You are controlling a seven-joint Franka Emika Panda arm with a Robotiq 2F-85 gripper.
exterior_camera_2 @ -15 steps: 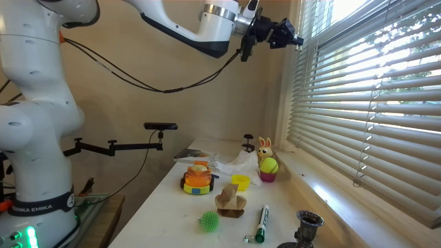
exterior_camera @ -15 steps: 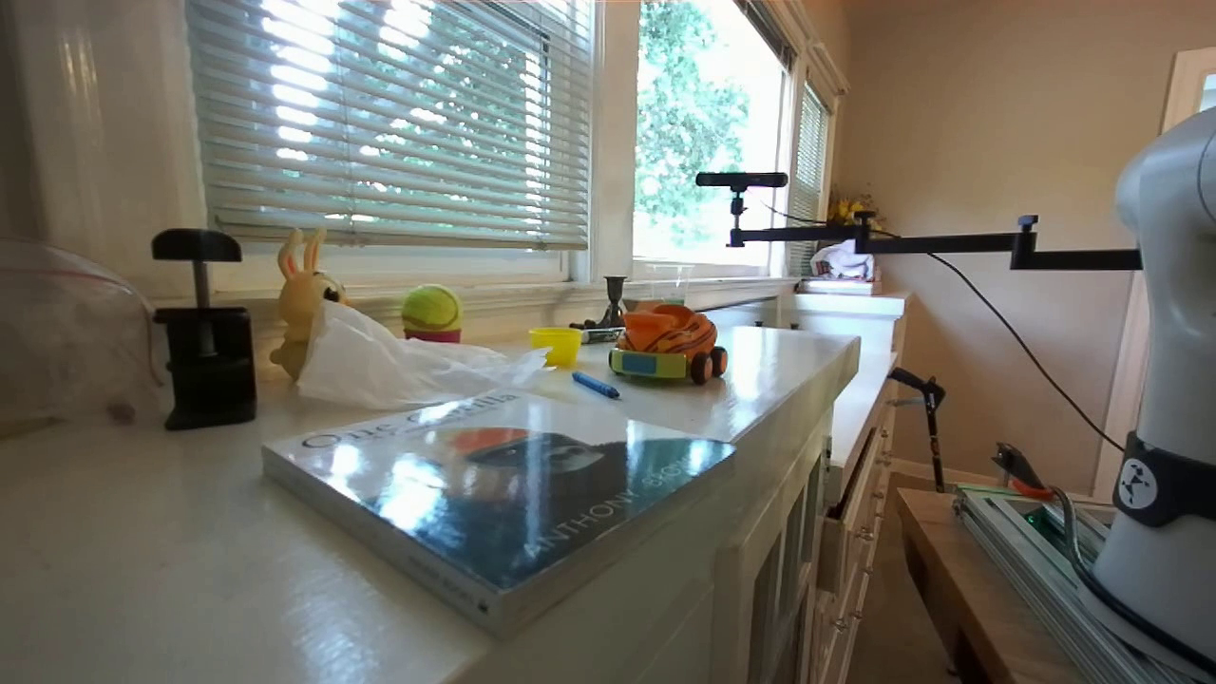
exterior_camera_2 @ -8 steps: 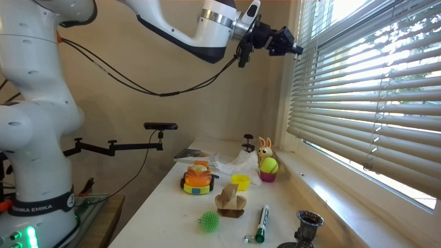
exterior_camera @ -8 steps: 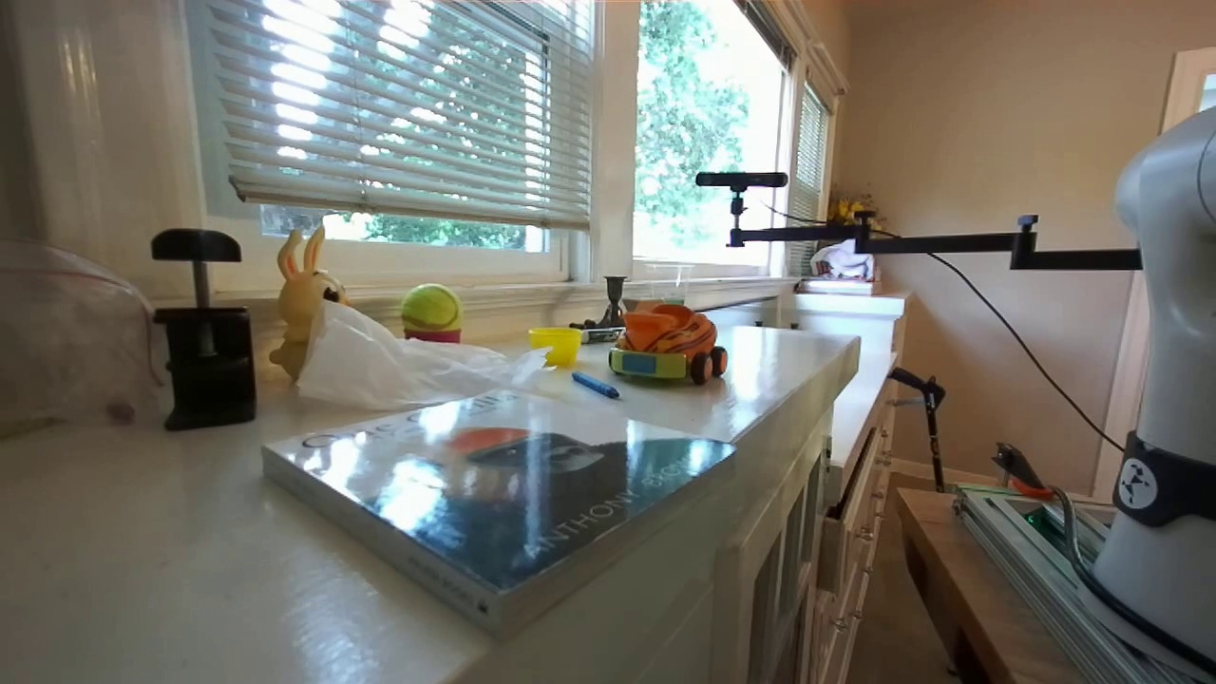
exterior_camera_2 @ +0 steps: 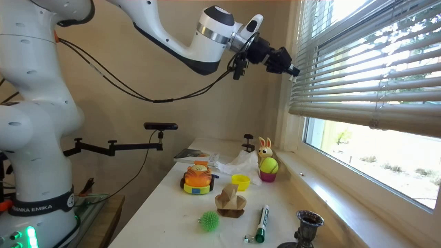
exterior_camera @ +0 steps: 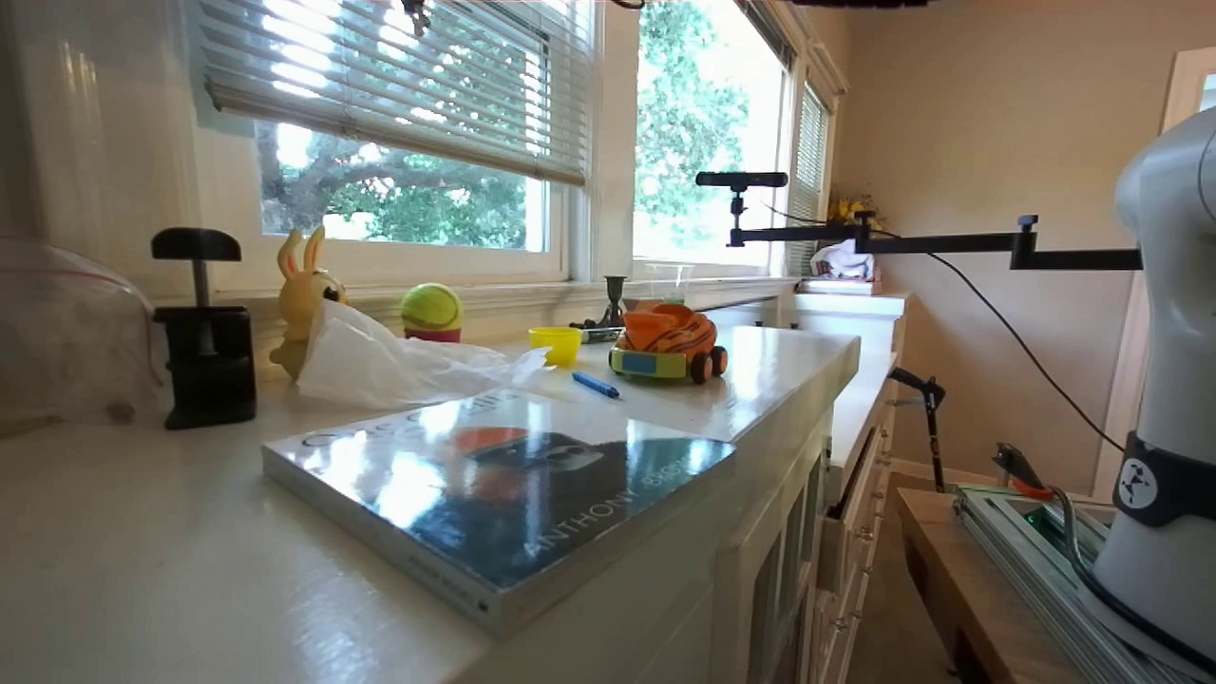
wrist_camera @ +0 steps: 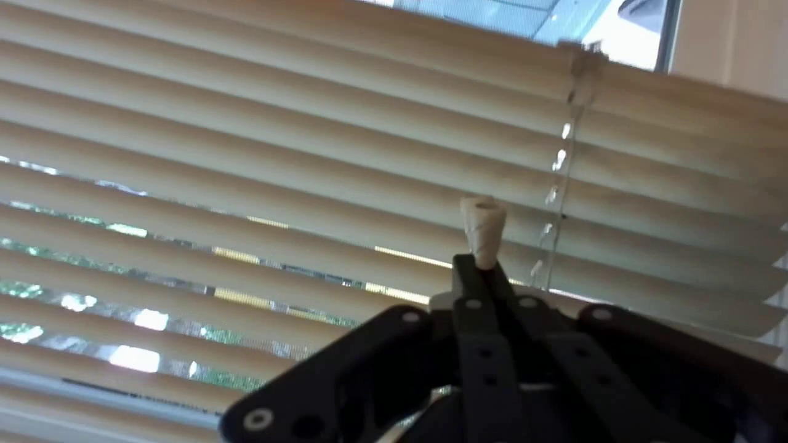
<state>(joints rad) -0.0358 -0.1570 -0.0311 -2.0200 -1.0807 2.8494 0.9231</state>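
Holds white conical cord tassel [wrist_camera: 484,234] by narrow end in tightly closed tool [exterior_camera_2: 295,71] | sits before part-raised window blind [wrist_camera: 295,178], high above surface [exterior_camera_2: 165,224] | looks light, stiff, maybe slippery | best pinched at narrow neck, off flared rim

In exterior view: low over countertop [exterior_camera: 190,560], close to book [exterior_camera: 494,484], looking lengthwise, window [exterior_camera: 427,195] to left. In exterior view: higher, from opposite end, candlestick [exterior_camera_2: 306,230] nearest, window to right — both exterior views share toy car [exterior_camera_2: 197,179] and blinds [exterior_camera_2: 358,103]. Wrist view: facing blinds close up (bottom rail [wrist_camera: 468,48] uppermost).
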